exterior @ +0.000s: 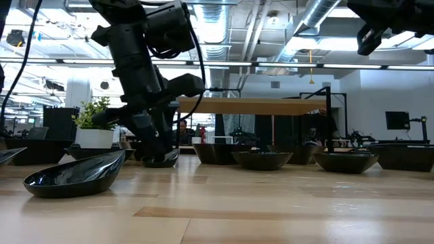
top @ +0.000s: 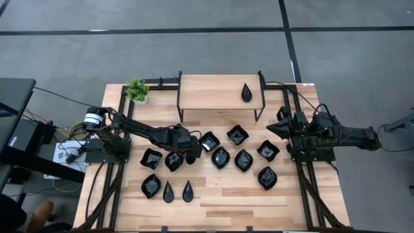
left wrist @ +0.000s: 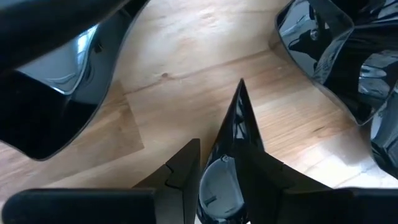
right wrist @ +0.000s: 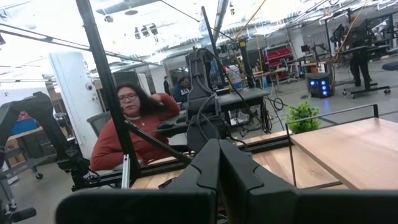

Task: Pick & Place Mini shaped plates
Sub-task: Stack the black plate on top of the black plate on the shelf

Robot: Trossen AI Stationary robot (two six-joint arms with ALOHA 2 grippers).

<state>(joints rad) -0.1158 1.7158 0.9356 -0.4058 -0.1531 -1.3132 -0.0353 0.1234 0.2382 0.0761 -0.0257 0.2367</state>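
A small green potted plant point(top: 136, 90) stands at a far corner of the light wooden desk point(top: 220, 194), beside a raised wooden shelf on a black frame point(top: 213, 92). Beyond the desk, a seated person in a red top point(right wrist: 127, 134) is visible.

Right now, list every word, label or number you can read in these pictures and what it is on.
None can be read.
White vertical lettering on the black box left of the table: too small to read.
The black dishes, wooden shelf and plant pot: no text visible.
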